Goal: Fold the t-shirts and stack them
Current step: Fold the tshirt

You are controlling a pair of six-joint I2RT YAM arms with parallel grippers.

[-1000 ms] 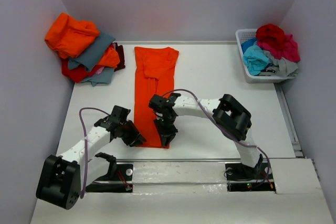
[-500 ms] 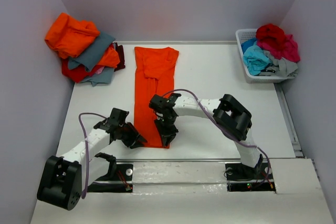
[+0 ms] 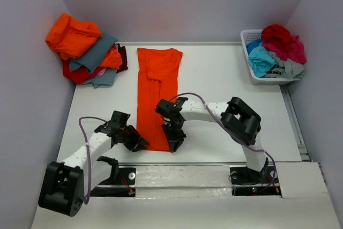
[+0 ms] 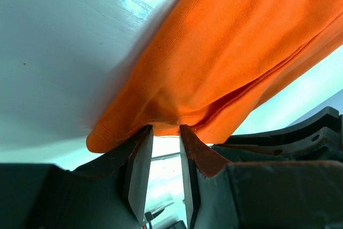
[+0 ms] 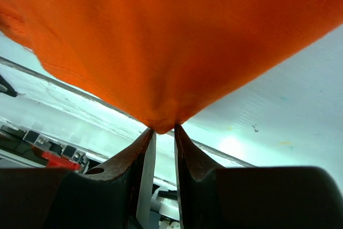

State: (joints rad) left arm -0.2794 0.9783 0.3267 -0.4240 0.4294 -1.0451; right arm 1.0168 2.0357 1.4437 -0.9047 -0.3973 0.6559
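Observation:
A bright orange t-shirt (image 3: 157,87), folded into a long narrow strip, lies on the white table (image 3: 225,111) and runs from the back toward me. My left gripper (image 3: 141,143) sits at the strip's near left corner. In the left wrist view its jaws (image 4: 166,128) stand narrowly apart, with the shirt's hem (image 4: 214,79) at the tips. My right gripper (image 3: 176,143) is at the near right corner, and its jaws (image 5: 163,128) pinch a point of the orange cloth (image 5: 171,46).
A heap of orange, grey and red t-shirts (image 3: 86,49) lies at the back left. A white slatted basket (image 3: 268,80) at the back right holds turquoise, crimson and grey shirts (image 3: 278,46). A metal rail (image 3: 214,163) runs along the table's near edge.
My right gripper has shifted slightly right with the shirt's corner. The left arm has barely moved. The strip's near end has hardly changed.

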